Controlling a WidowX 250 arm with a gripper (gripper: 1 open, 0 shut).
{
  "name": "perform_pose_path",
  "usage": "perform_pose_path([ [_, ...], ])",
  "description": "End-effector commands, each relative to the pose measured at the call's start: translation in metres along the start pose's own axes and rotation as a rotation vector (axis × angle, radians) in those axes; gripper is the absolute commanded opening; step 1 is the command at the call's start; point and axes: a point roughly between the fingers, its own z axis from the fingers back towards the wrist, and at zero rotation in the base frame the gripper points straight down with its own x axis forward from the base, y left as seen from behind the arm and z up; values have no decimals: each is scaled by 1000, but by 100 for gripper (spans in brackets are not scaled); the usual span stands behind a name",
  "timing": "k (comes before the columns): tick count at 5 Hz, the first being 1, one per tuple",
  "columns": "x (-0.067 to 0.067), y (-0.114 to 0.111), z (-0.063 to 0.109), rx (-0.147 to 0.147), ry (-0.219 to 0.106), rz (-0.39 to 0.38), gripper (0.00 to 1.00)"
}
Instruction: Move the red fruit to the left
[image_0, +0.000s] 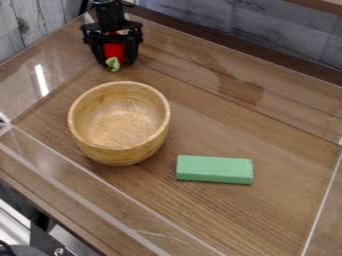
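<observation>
The glossy red strawberry-like fruit with a green leafy cap (115, 49) lies beyond the round tan wooden bowl (120, 151), directly between the spread fingers of the black metal claw (112, 42); its leafy end points bowlward.

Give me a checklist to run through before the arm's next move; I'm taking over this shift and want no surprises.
1. Gripper open: ok, its fingers stand apart.
2. Red fruit resting on the table: cannot tell, the gripper hides part of it.
3. Fruit clear of the fingers: not ok, it sits between them.
4. Wooden bowl apart from the fruit: ok, bare wood lies between.
5. Green block away from the gripper: ok, it lies to the right of the bowl.
</observation>
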Motion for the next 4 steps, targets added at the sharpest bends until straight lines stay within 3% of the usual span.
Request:
perform_pose_path([
  [1,7,-9,28,4,-72,-23,100],
  [2,1,-22,35,-5,-68,-30,100],
  [4,-12,-32,73,-29,-96,58,100],
])
